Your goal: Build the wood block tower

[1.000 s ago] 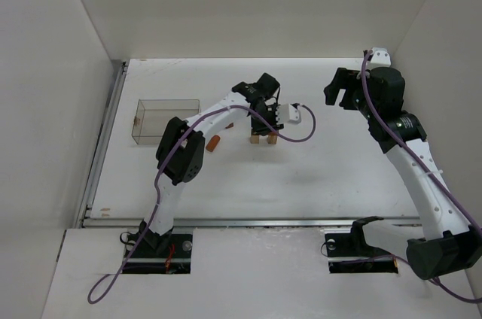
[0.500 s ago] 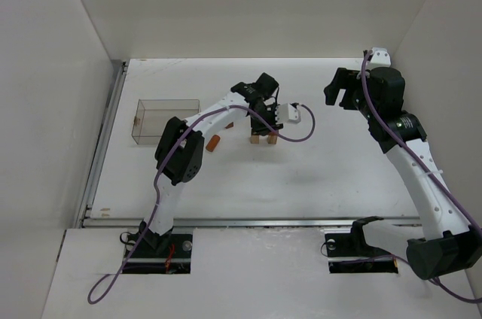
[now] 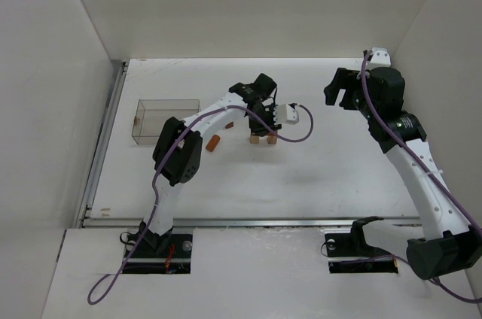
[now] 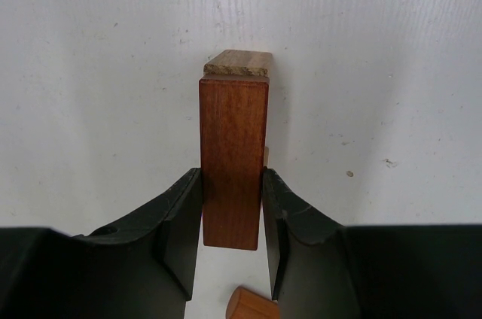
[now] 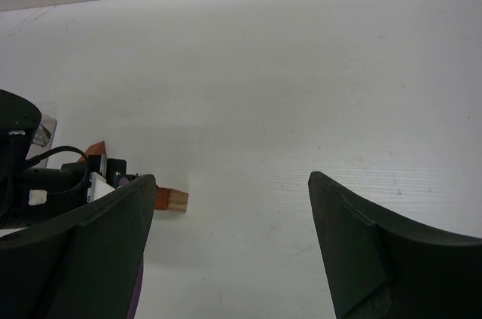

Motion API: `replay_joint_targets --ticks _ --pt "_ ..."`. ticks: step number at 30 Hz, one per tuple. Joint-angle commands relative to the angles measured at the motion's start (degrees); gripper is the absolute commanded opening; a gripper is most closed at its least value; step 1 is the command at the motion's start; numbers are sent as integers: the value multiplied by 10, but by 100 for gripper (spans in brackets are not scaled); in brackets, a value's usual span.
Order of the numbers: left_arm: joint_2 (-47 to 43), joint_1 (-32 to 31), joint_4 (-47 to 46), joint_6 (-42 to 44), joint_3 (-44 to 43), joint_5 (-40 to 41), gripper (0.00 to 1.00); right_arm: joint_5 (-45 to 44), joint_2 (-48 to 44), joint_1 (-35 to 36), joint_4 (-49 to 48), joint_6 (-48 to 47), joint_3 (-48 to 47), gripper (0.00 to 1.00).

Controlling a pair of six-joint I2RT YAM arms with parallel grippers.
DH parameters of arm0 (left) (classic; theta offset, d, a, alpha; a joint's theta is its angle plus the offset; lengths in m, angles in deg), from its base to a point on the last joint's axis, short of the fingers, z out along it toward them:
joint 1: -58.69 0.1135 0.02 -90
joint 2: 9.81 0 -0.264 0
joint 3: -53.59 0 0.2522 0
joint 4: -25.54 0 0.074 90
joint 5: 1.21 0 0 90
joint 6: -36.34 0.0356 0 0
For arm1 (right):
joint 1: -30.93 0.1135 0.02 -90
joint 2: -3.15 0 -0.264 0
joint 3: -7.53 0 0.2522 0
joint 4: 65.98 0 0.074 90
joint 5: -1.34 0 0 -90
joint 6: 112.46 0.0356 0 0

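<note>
In the left wrist view a reddish-brown bar sits between the black fingers of my left gripper, which is shut on its sides. The end of a light tan block shows just past the bar's far end, lower down. A rounded reddish piece lies below the jaws. From above, my left gripper hangs over two tan blocks standing side by side mid-table. At the back right my right gripper is raised and open, holding nothing.
A clear plastic box stands at the left with a small block inside. A loose reddish block lies on the table left of the tan pair. White walls close in the table's sides and back.
The left wrist has shifted slightly left over the tan blocks, still holding the bar. The right arm has not moved.
</note>
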Motion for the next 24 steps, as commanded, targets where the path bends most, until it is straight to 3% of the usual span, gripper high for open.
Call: replay_joint_targets --ticks 1,7,24 --pt "-47 3 6 -3 5 -11 0 1 -17 -3 -14 -5 5 87" --pt "-42 3 1 -3 11 -11 0 1 -17 -3 -14 -5 5 87" --pt "-37 3 -16 -3 21 0 17 1 -17 -3 -14 -5 5 87"
